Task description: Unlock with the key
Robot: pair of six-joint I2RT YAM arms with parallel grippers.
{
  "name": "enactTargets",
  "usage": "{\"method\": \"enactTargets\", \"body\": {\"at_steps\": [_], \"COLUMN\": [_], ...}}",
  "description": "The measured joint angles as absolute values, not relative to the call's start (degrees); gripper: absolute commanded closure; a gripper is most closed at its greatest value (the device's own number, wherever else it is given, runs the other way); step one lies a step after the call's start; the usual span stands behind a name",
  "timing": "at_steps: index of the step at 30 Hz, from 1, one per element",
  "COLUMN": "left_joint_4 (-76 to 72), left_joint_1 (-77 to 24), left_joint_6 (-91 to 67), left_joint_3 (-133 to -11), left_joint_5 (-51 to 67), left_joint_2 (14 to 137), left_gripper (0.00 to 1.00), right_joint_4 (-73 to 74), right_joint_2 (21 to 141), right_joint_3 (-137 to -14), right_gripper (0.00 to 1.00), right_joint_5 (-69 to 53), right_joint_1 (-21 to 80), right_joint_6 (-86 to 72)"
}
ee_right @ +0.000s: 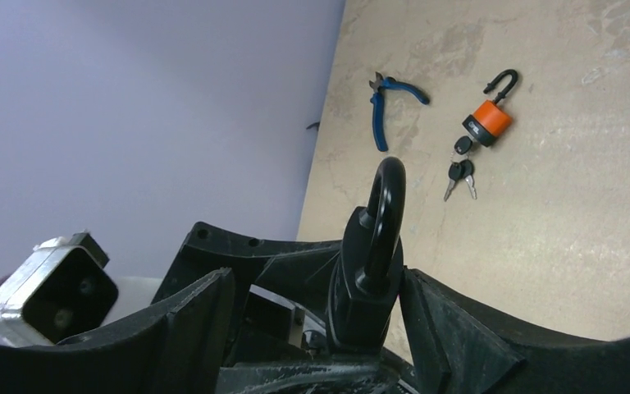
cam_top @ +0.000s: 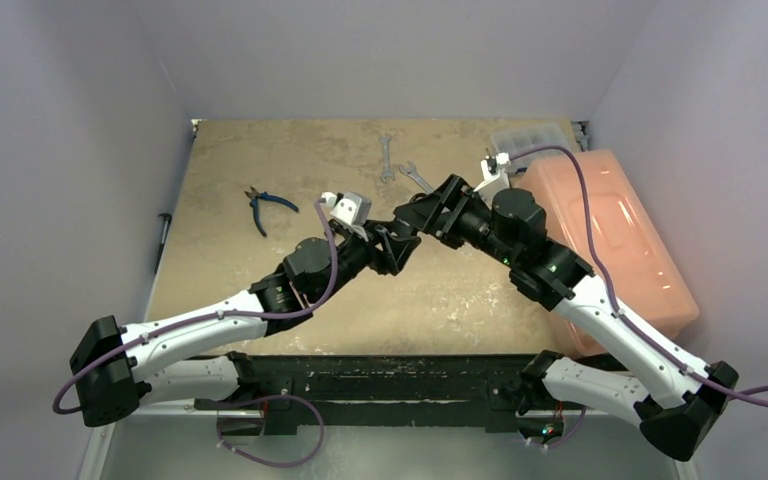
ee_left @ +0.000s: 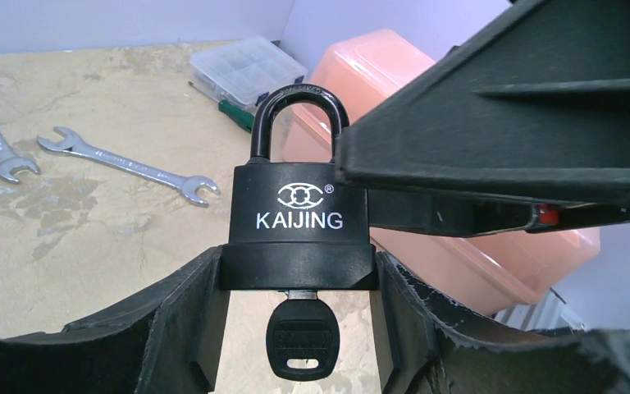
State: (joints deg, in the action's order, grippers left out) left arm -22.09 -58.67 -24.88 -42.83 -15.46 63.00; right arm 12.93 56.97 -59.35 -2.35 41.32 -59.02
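A black KAIJING padlock (ee_left: 299,217) stands upright, its base clamped between my left gripper's (ee_left: 295,275) fingers. A black-headed key (ee_left: 301,338) sits in the keyhole underneath and points down. The shackle (ee_left: 299,103) is up; its right leg is partly hidden behind my right gripper's finger (ee_left: 500,123). In the right wrist view the padlock (ee_right: 369,283) stands between the spread fingers of my right gripper (ee_right: 312,283), close to the right finger and apart from the left one. In the top view the left gripper (cam_top: 388,247) and right gripper (cam_top: 425,218) meet mid-table.
An orange padlock (ee_right: 489,121) with an open shackle and its keys (ee_right: 459,171) lies on the table. Blue pliers (cam_top: 265,205) lie to the left. Two wrenches (cam_top: 400,168) and a clear parts box (cam_top: 530,138) are at the back, an orange bin (cam_top: 610,235) to the right.
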Motion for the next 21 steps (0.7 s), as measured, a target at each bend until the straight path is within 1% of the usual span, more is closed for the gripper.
{"method": "enactTargets", "body": {"at_steps": [1, 6, 8, 14, 15, 18, 21], "left_joint_4": [-22.2, -22.3, -22.7, -23.0, -23.0, -23.1, -23.1], "left_joint_1": [-58.7, -58.6, -58.5, -58.5, -58.5, -58.5, -58.5], "left_joint_6": [-24.8, -24.3, -24.2, -23.3, -23.1, -22.8, -22.3], "left_joint_3": [-42.6, -42.3, -42.3, -42.3, -42.3, -42.3, -42.2], "left_joint_5": [-14.9, -14.2, -14.3, -13.5, -13.1, -12.3, -12.2], "left_joint_2": [63.0, 63.0, 63.0, 63.0, 63.0, 63.0, 63.0], "left_gripper": [1.00, 1.00, 1.00, 1.00, 1.00, 1.00, 1.00], "right_joint_4": [12.4, 11.9, 11.7, 11.5, 11.4, 11.2, 11.1], "right_joint_2": [57.0, 57.6, 58.2, 59.9, 60.1, 60.8, 61.3], "right_joint_3": [-58.8, -57.8, -57.8, -57.8, -57.8, -57.8, -57.8], "right_gripper": [0.25, 0.44, 0.50, 0.51, 0.53, 0.65, 0.85], "right_joint_5": [-2.4, -2.2, -2.1, -2.4, -2.5, -2.6, -2.6], "right_joint_1": [41.3, 41.2, 41.1, 41.0, 41.0, 41.0, 41.0], "right_joint_6": [-58.9, -58.3, -58.0, -57.6, -57.6, -57.5, -57.6]}}
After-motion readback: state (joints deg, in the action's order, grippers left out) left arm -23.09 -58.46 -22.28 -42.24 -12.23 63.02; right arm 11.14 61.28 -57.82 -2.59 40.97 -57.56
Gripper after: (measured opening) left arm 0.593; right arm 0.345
